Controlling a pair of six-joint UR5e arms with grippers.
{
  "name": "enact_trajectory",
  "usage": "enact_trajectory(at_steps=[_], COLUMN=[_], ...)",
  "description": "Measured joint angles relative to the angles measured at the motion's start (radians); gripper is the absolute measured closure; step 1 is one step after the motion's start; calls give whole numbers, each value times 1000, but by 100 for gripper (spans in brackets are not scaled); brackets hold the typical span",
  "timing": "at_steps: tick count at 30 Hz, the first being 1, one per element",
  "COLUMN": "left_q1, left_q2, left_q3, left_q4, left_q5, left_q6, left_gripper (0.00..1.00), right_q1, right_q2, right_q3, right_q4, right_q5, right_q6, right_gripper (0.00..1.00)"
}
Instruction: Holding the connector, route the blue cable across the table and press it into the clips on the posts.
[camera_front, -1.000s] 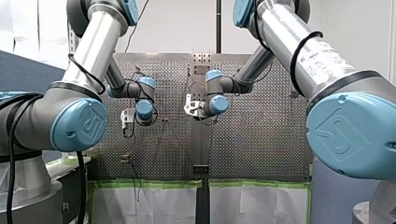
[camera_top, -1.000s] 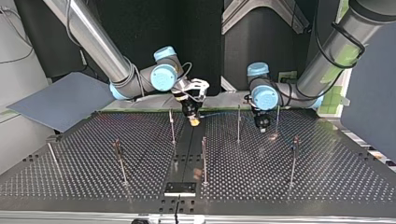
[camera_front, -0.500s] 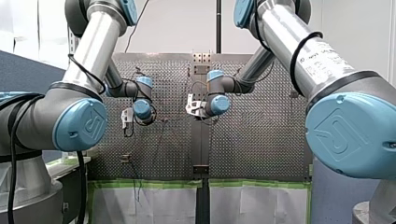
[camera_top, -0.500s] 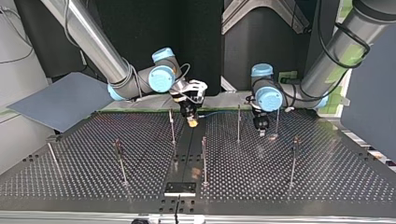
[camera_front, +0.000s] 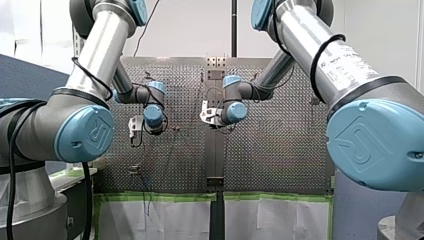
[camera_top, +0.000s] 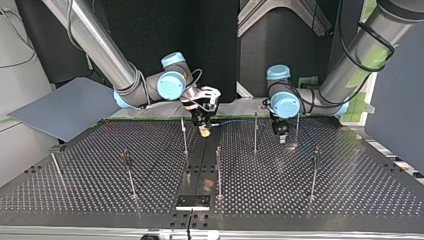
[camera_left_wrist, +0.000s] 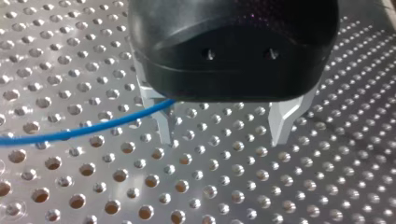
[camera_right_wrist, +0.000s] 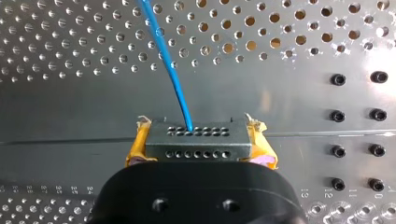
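right gripper (camera_top: 203, 131): left of centre in the top view, pointing down at the dark middle strip of the table (camera_top: 100, 195). Its yellow pads (camera_right_wrist: 137, 147) are clamped on the connector.
connector (camera_right_wrist: 196, 140): a grey block with rows of small holes, gripped at both ends between the pads and held just over the plain strip.
blue cable (camera_right_wrist: 167, 60): comes out of one hole in the connector and curves away over the perforated plate. In the top view it is a thin line running from the right gripper toward the view's right.
posts (camera_top: 255, 132): thin upright rods spread across the table. One stands between the two grippers and another just beside the left gripper. I cannot tell whether the cable sits in any clip.
left gripper (camera_top: 281, 134): right of centre in the top view, low over the table. Its metal fingers (camera_left_wrist: 163, 123) stand apart with nothing pinched between them. The cable reaches one finger and passes out of sight behind the black body.
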Motion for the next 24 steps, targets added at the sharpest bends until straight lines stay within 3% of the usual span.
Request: enact_trajectory(at_steps=[24], left_q1=[-100], left_q2=[154], left_q3=[-197], left_q4=[13], left_q5=[-104], left_q6=[3], left_gripper=[1], right_q1=[-11], right_q2=[0], right_q3=[0], right_q4=[4], right_q5=[-12], right_q6=[0], right_gripper=[100])
